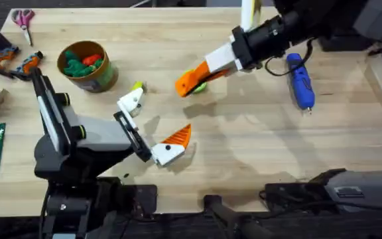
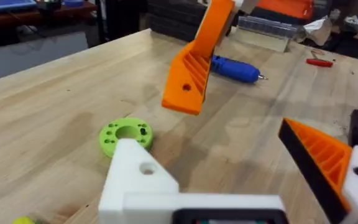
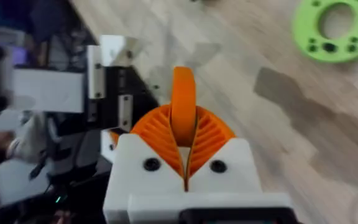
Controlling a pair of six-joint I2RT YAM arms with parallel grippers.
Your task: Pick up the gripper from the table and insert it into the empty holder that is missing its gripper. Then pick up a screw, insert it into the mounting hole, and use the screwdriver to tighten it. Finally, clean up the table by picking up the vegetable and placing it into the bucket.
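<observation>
Nearest my bases, my left claw point(image 1: 152, 121) lies low over the table with its jaws spread wide and nothing between them. I judge it is offered up like this to receive the loose gripper. One finger carries its orange tip point(image 1: 176, 138). The other is the holder point(image 1: 131, 101), a bare white block with an open mounting hole in its face, turned out toward the middle of the table so that it can be reached from the far side.

Beyond it, my right claw point(image 1: 190, 83) reaches in across the middle and is clenched on the loose orange gripper point(image 3: 183, 102). In the right wrist view the piece stands upright between my two ribbed orange pads point(image 3: 213, 134), pinched at its lower part with its rounded end sticking out past the fingertips. That leaves the free end clear to go in first. The piece is near the holder but apart from it. It hangs above the table, over the lime-green disc point(image 2: 126, 135), with bare tabletop between it and the white block. My judgement is that the insertion is not yet made and that the right claw needs to close this gap and line the piece up with the block's face.

The small yellow-green vegetable point(image 1: 136, 86) lies on the wood just beside the holder's tip, and it could get nudged. Farther left stands the bucket point(image 1: 105, 74), with dark green and orange toys inside. To the right, on the near side of the right arm, the blue screwdriver point(image 1: 302, 79) lies flat, untouched. I cannot make out a screw.
</observation>
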